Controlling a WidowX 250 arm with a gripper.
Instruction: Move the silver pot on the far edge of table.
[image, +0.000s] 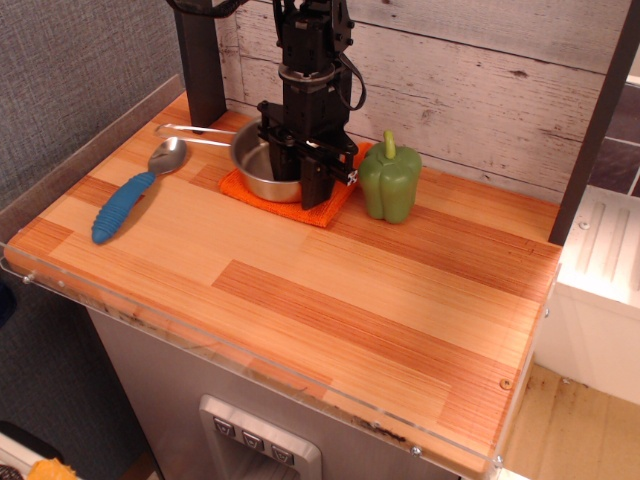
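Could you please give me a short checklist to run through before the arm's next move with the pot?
1. Pincer closed on the pot rim: ok, the fingers look pinched on its right side.
2. Pot off the orange cloth: not yet, it still rests on the cloth.
3. Handle clear of the spoon: ok, they lie apart.
4. Pepper clear of the arm: ok, beside it with a gap.
5. Bare table available: ok, the near half is open.
6. Grip firmness: cannot tell.

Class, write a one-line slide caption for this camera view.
Gripper closed on the silver pot over an orange cloth, beside a green pepper and spoon.
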